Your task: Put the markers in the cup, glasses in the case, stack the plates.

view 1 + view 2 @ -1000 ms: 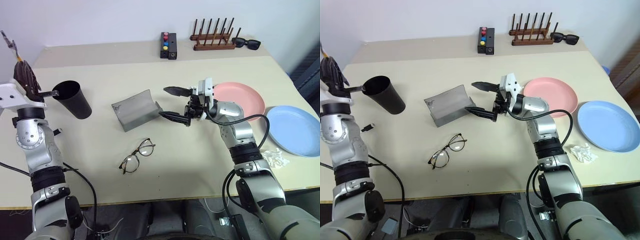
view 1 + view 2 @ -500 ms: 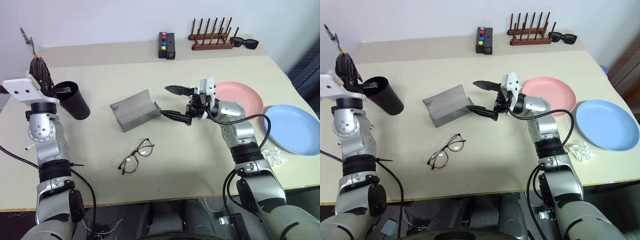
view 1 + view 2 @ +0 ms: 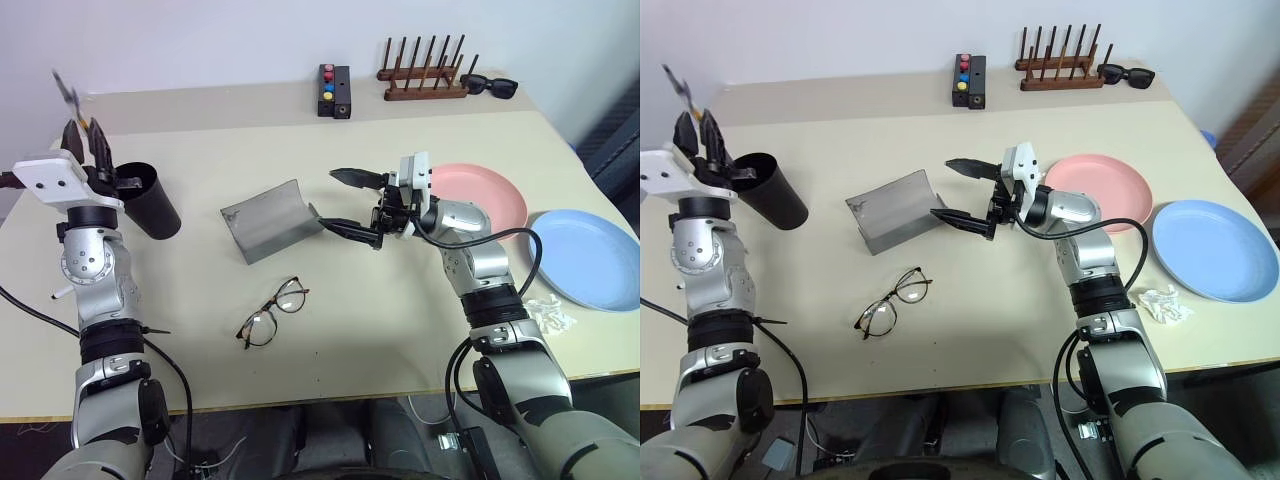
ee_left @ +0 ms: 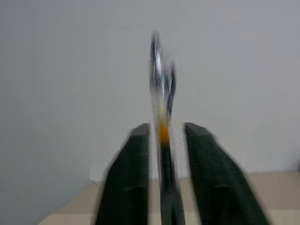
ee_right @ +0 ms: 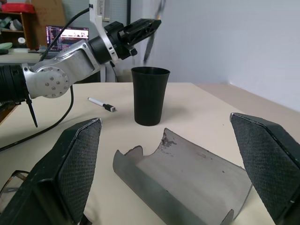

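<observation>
Hovering above the tall black plastic cup (image 3: 770, 190) near the desk's (image 3: 970, 300) left edge, the left pincer (image 3: 696, 135) stands parted around a blurred dark marker (image 4: 161, 126); the right pincer (image 3: 962, 190) gapes empty beside the grey hard-shell case (image 3: 890, 212).

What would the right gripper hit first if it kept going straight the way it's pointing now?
Probably the grey glasses case, lying open just ahead of the right gripper. Farther along that line stands the black cup.

Bare table (image 3: 400, 330) is lying open around the glasses (image 3: 273, 312). The open case (image 3: 268, 220) is standing between the cup (image 3: 152, 200) and the spread right gripper (image 3: 347, 205).
</observation>
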{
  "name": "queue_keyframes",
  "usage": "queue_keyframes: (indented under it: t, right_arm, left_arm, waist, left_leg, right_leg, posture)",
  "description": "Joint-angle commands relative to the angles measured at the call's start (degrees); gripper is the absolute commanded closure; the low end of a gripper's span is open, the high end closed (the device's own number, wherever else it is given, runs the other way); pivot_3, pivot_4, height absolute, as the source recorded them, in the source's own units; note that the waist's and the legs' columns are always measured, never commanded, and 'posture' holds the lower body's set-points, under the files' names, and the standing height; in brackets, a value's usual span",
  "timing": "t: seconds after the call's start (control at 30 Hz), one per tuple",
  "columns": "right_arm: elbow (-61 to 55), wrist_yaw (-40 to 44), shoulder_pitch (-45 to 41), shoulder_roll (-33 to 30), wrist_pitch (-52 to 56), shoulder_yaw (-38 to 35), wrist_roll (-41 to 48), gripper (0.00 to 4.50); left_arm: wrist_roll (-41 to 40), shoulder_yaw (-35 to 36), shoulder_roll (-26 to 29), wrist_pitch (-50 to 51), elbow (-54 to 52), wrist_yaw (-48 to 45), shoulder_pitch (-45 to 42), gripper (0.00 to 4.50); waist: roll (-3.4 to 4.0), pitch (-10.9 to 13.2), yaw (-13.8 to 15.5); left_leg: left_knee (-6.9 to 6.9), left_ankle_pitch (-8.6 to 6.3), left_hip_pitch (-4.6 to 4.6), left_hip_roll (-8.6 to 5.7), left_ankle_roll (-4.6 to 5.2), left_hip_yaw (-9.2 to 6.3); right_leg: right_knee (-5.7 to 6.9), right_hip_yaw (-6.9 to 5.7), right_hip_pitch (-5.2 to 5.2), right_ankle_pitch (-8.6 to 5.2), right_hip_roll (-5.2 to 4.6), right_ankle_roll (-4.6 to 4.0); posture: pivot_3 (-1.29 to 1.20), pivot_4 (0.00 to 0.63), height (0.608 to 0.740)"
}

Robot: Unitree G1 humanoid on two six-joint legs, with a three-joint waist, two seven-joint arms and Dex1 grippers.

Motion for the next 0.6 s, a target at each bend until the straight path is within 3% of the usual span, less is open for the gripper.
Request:
queue_keyframes:
  t: [0.03, 0.1, 0.13, 0.4, 0.6]
  right_arm:
    - [-2.52, -0.24, -0.35, -0.13, -0.35, -1.19, 0.58, 0.0]
    - [-2.58, -0.31, -0.32, -0.17, -0.31, -1.19, 0.57, 0.0]
    - [-2.64, -0.36, -0.28, -0.18, -0.28, -1.19, 0.57, 0.0]
    - [-2.74, -0.62, -0.19, -0.2, -0.3, -1.07, 0.49, 0.0]
    - [-5.27, 0.51, 1.62, -1.41, 1.74, 0.32, 0.07, 0.0]
  left_arm:
    - [-0.87, 0.41, 0.33, -0.91, -1.05, -0.11, -0.26, 1.24]
    - [-1.44, 0.36, 0.22, -0.75, -1.29, -0.64, -0.19, 0.12]
    - [-1.88, 0.35, 0.14, -0.65, -1.68, -0.97, -0.09, 0.03]
    - [-6.78, 0.76, 0.37, 3.24, -9.32, -3.58, 1.69, 0.03]
    - [-17.74, 2.21, 4.21, 19.2, -21.79, -8.35, 6.72, 0.03]
  waist:
    - [0.0, 0.0, 0.0]
    - [0.0, 0.0, 0.0]
    - [0.0, 0.0, 0.0]
    - [0.0, 0.0, -0.02]
    - [0.0, 0.0, -0.15]
  left_leg:
    - [0.0, 0.0, 0.0, 0.0, 0.0, 0.0]
    - [0.0, 0.0, 0.0, 0.0, 0.0, 0.0]
    - [0.0, 0.0, 0.0, 0.0, 0.0, 0.0]
    - [0.0, 0.0, 0.0, 0.0, 0.0, 0.0]
    - [-0.02, 0.0, 0.0, 0.01, 0.0, 0.0]
  right_leg:
    - [0.0, 0.0, 0.0, 0.0, 0.0, 0.0]
    - [0.0, 0.0, 0.0, 0.0, 0.0, 0.0]
    - [0.0, 0.0, 0.0, 0.0, 0.0, 0.0]
    - [0.0, 0.03, 0.0, 0.0, -0.01, 0.0]
    - [0.02, 0.09, -0.03, 0.0, 0.0, 0.0]
  posture:
    - [0.0, 0.15, 0.74]
    - [0.0, 0.15, 0.74]
    - [0.0, 0.15, 0.74]
    - [0.0, 0.15, 0.74]
    - [0.0, 0.15, 0.74]
